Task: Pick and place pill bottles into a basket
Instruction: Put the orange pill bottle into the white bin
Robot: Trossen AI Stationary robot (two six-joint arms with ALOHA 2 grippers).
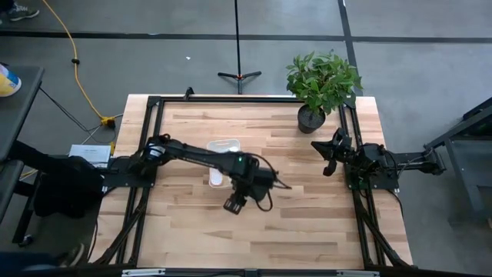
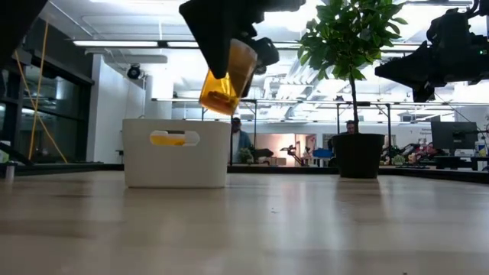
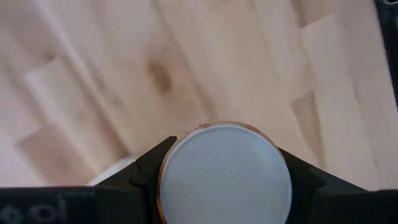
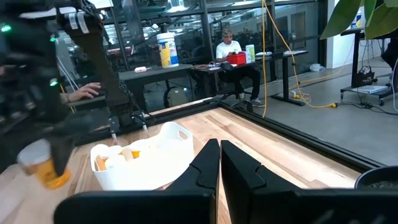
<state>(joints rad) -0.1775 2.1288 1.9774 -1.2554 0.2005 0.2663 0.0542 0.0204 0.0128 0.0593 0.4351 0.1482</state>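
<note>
pill bottle (image 2: 228, 76) | amber in low view, clamped in left fingers (image 3: 149, 165) | right fingers (image 4: 219, 163) together

You get even, bright overhead light on the table (image 1: 307, 223) in the high view, with soft shadows. In the low view ceiling strips glare at 12 o'clock and the near tabletop blurs. The left wrist view is soft throughout, the white cap (image 3: 225, 174) least so.

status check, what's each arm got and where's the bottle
Left gripper shut on pill bottle, held above table. Right gripper shut, empty, parked by plant pot. Basket partly covered by left arm.
</note>
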